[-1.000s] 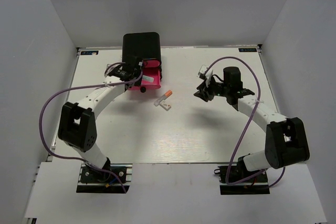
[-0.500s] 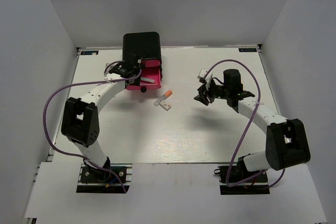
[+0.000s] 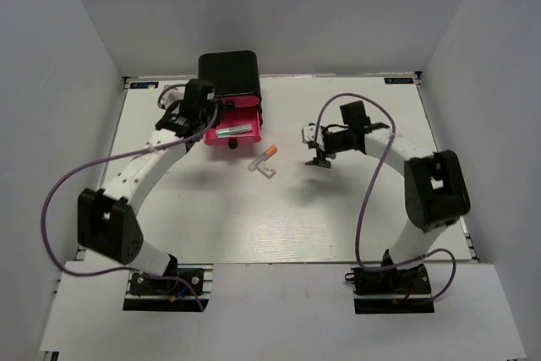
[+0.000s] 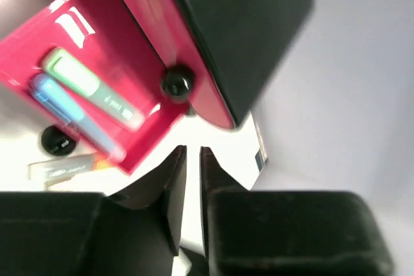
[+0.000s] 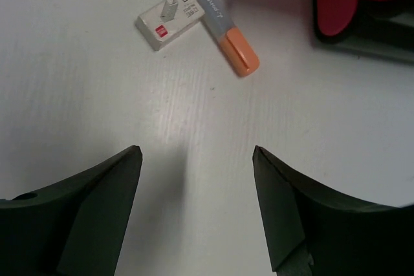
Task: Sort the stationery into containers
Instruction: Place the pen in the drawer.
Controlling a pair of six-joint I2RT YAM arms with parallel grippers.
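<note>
Shows grey orange-tipped marker point(image 5: 213, 21) beside white eraser point(image 5: 169, 17) on the table point(image 5: 77, 95), ahead of wide-open right gripper point(image 5: 196, 153). Shows green marker point(image 4: 90, 85) and light blue pen point(image 4: 71, 114) inside open pink drawer point(image 4: 119, 46), beyond nearly closed, empty left gripper point(image 4: 193, 154).

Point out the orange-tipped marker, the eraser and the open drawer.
orange-tipped marker point(image 5: 215, 21), right wrist view, grey barrel.
eraser point(image 5: 169, 17), right wrist view, printed top face.
open drawer point(image 4: 110, 40), left wrist view, bare pink floor.
</note>
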